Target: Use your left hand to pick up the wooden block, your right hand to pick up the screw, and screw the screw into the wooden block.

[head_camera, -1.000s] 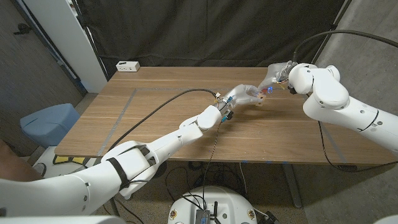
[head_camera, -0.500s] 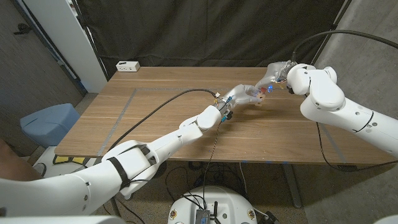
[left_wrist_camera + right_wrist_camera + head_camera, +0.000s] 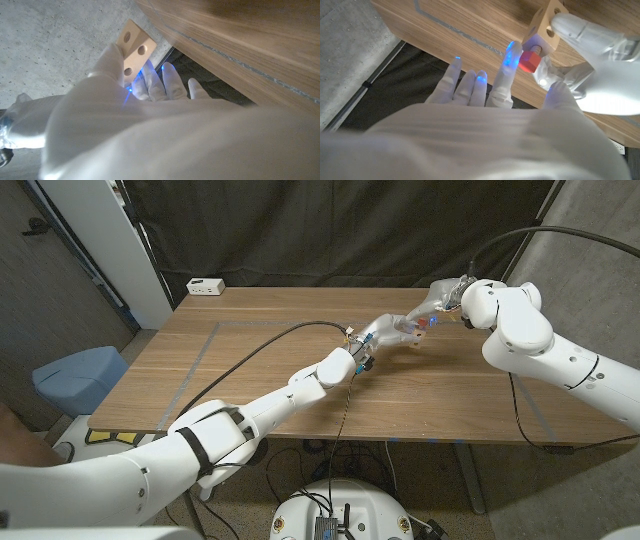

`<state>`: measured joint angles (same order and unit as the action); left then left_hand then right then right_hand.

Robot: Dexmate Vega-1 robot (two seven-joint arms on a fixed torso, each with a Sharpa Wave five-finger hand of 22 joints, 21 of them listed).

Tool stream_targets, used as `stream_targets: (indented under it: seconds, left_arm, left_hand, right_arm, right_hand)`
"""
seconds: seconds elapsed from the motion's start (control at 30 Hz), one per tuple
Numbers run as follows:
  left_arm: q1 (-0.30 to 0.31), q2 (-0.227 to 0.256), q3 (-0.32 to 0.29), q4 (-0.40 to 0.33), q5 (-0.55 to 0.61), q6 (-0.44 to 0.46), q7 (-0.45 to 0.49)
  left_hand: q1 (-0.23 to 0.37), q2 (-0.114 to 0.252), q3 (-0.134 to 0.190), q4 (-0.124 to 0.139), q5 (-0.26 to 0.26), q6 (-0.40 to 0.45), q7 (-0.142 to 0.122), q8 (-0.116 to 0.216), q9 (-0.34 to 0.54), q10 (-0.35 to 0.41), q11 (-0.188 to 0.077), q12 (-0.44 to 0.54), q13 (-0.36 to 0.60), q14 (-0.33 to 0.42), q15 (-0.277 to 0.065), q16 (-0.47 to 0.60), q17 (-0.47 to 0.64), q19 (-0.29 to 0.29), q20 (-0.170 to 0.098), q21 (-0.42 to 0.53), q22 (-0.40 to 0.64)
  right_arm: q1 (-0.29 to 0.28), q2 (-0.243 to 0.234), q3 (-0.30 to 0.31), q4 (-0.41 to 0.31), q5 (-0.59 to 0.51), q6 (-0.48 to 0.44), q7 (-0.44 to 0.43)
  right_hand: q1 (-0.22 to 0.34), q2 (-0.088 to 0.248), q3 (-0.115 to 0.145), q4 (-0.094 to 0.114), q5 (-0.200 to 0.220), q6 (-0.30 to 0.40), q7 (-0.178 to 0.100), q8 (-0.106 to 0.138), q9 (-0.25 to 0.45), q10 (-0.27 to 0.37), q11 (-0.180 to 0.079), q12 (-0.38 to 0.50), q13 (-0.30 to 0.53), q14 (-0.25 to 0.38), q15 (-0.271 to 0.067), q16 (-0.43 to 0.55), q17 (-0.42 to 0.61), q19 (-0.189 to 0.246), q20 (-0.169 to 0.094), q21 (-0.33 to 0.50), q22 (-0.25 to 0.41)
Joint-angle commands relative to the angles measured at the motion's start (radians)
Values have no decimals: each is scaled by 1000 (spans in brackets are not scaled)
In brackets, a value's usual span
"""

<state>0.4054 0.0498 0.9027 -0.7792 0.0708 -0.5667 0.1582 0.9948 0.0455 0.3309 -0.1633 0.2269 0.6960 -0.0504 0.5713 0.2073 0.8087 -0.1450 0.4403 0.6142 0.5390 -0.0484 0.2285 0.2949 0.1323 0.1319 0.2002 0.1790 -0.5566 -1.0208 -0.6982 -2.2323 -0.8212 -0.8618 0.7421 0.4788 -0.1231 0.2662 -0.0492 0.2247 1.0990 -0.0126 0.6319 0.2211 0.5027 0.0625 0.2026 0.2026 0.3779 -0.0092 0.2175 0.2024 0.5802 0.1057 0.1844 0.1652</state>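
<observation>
Over the table's right half, toward its far edge, the left hand holds the wooden block up off the surface, fingers wrapped round it. Just beyond, the right hand's index finger touches the red-headed screw, whose tip meets a hole in the block. A white power strip lies at the far left corner.

Table: spans the middle of the head view, both arms reaching over it.
Left hand: at 1 o'clock from table centre, holding the wooden block.
Right hand: at 2 o'clock from the left hand, just beside it.
Screw: against the right hand's index finger, its end at the block.
Power strip: on the table's far edge, at 11 o'clock.
Stool: off the table, at 9 o'clock.
</observation>
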Motion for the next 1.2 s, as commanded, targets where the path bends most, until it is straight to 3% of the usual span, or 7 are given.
stream_targets:
  seconds: [0.03, 0.37, 0.63, 0.73, 0.9, 1.2]
  left_arm:
    - [-23, -18, 5, 54, -8, -25, -3]
    - [-31, -25, 7, 75, -11, -35, -1]
    - [-30, -23, 9, 73, -11, -36, 0]
    - [-26, -21, 9, 65, -12, -32, 0]
    - [-21, -15, 9, 52, -10, -26, 1]
    - [-12, -7, 7, 28, -7, -15, 1]
  left_hand:
    - [17, 25, 15, 15, 11, 163, -63, 7, 2, 67, -73, 42, 12, -4, -93, -5, 3, 2, 1, 1, 2]
    - [17, 23, 12, 13, 15, 169, -62, 9, 3, 70, -72, 43, 11, -2, -93, -4, 4, 2, 0, 1, 2]
    - [16, 27, 13, 15, 19, 156, -61, 4, 3, 59, -72, 41, 14, -4, -92, -4, 4, 0, 4, 0, 2]
    - [16, 29, 14, 15, 21, 153, -61, 2, 4, 56, -72, 40, 15, -5, -91, -5, 4, 0, 4, 0, 2]
    - [12, 32, 15, 17, 25, 150, -59, 1, 4, 47, -72, 38, 17, -7, -89, -7, 3, 0, 6, 0, 2]
    - [12, 36, 18, 17, 30, 143, -58, -1, 5, 40, -72, 37, 19, -9, -86, -9, 2, 0, 8, 1, 2]
  right_arm:
    - [16, 8, 3, 13, -13, 5, 53]
    - [36, 5, 1, 19, -15, 10, 115]
    - [19, -9, 31, 10, 29, 26, 104]
    - [8, -17, 47, 5, 58, 32, 90]
    - [-1, -31, 65, -3, 103, 42, 73]
    - [-9, -59, 90, -11, 180, 64, 39]
  right_hand:
    - [-12, -1, -10, 4, 10, -35, 6, -9, 9, -15, 4, -6, 2, -9, 7, -7, 1, -9, 2, -4, 3]
    - [-29, -1, -23, 4, 27, -150, 20, -37, 32, -67, 27, -17, 5, -37, 41, -20, -2, -29, 19, -4, 2]
    - [-5, 17, -17, -12, 44, -284, 43, -87, 33, -126, 47, -21, 8, -68, 76, -26, -7, -37, 32, -2, 2]
    - [21, 31, -6, -28, 48, -336, 52, -109, 31, -149, 58, -20, 9, -81, 84, -27, -8, -42, 36, -2, 2]
    - [60, 51, 13, -50, 41, -367, 57, -125, 26, -178, 74, -20, 10, -102, 97, -30, -10, -49, 42, -3, 1]
    - [120, 54, 39, -90, 8, -423, 58, -149, 24, -223, 87, -21, 11, -127, 114, -31, -12, -58, 48, -2, 1]
